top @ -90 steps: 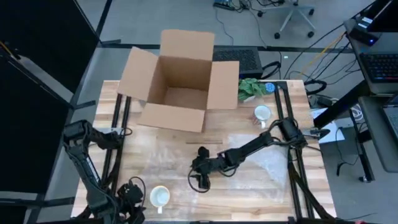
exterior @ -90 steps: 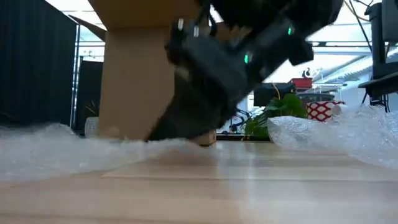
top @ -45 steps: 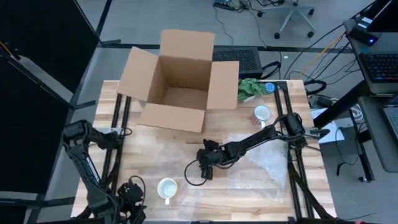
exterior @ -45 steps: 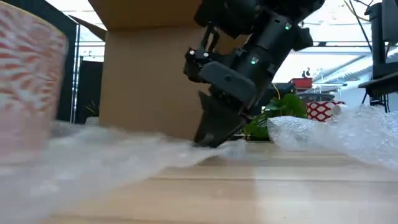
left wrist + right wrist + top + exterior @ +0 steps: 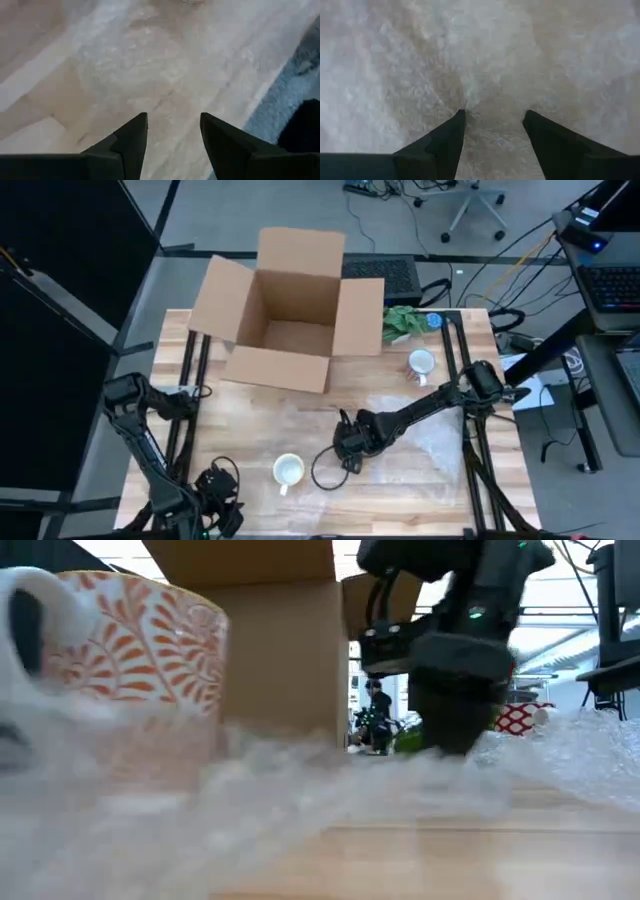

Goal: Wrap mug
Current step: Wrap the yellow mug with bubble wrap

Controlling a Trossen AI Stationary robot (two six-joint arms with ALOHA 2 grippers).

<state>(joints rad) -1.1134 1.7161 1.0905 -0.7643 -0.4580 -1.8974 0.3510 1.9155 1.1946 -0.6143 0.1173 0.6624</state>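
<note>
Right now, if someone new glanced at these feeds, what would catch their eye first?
Probably the open cardboard box at the table's far edge, then the orange-patterned mug looming close in the low view, sitting on bubble wrap near the front edge. The right gripper is down on that wrap mid-table, fingers apart; a second mug stands by the right rail.

Glossy ceramic mug (image 5: 140,650), crinkled clear plastic bubble wrap (image 5: 300,800), matt cardboard box (image 5: 285,305), smooth wooden table (image 5: 250,420).

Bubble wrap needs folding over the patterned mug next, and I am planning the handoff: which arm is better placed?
Probably the right: its gripper sits down on the bubble wrap beside the mug. The left gripper waits at the table's near edge.
</note>
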